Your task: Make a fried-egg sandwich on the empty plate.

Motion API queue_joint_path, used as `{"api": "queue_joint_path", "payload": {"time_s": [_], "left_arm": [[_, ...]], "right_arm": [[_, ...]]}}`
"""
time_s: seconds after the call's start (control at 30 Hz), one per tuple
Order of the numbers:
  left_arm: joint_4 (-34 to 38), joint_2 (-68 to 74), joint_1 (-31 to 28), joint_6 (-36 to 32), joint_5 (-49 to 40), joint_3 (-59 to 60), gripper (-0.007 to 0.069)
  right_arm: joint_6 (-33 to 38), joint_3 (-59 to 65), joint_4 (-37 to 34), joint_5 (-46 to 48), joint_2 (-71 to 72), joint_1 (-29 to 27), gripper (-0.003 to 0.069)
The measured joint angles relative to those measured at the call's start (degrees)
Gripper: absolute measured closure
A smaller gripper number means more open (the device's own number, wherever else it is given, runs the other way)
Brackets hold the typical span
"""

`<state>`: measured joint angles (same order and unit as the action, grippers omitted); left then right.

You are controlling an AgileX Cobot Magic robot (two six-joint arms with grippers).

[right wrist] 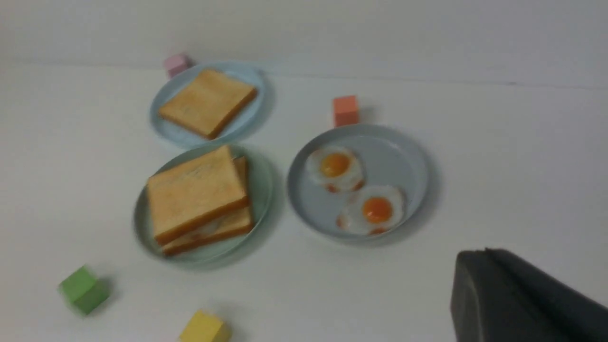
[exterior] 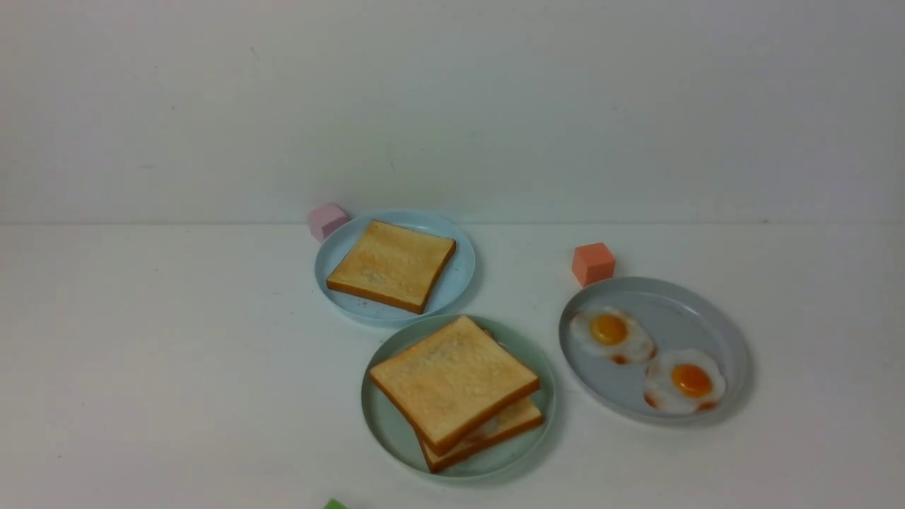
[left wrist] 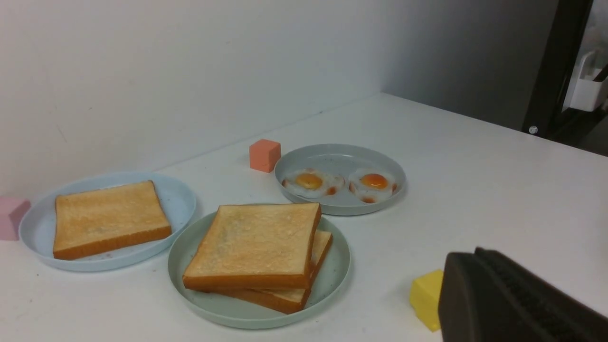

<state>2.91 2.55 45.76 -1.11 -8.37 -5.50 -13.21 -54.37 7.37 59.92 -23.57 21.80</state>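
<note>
Lying stacked sandwich (right wrist: pixel 197 199), gripper (right wrist: pixel 522 299) apart

The egg inside the fried-egg sandwich (exterior: pixel 456 392) is all but hidden between its slices, the green block (exterior: pixel 335 504) is cut by the front view's edge, and the right wrist view is blurred.

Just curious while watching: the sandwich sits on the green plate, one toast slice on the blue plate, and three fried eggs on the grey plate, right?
Almost. The grey plate holds two fried eggs, not three, as the front view shows. The sandwich is on the green plate, and one toast slice lies on the blue plate.
</note>
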Motion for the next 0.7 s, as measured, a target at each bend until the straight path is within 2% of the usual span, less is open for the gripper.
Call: {"api": "queue_joint_path", "payload": {"time_s": [0.1,0.27,0.5,0.7], "left_arm": [[0.00,0.00,0.00,0.00,0.00,0.00,0.0638],[0.04,0.00,0.00,0.00,0.00,0.00,0.0638],[0.07,0.00,0.00,0.00,0.00,0.00,0.0638],[0.07,0.00,0.00,0.00,0.04,0.00,0.0638]], "right_arm": [[0.00,16.32,1.82,-16.09,6.24,-7.21,0.0670],[0.00,37.44,2.25,-31.87,15.31,-14.03,0.0670],[-1.76,50.73,0.64,-35.54,21.17,-17.33,0.0670],[-1.89,55.10,-0.56,-36.62,24.18,-17.77,0.0671]]}}
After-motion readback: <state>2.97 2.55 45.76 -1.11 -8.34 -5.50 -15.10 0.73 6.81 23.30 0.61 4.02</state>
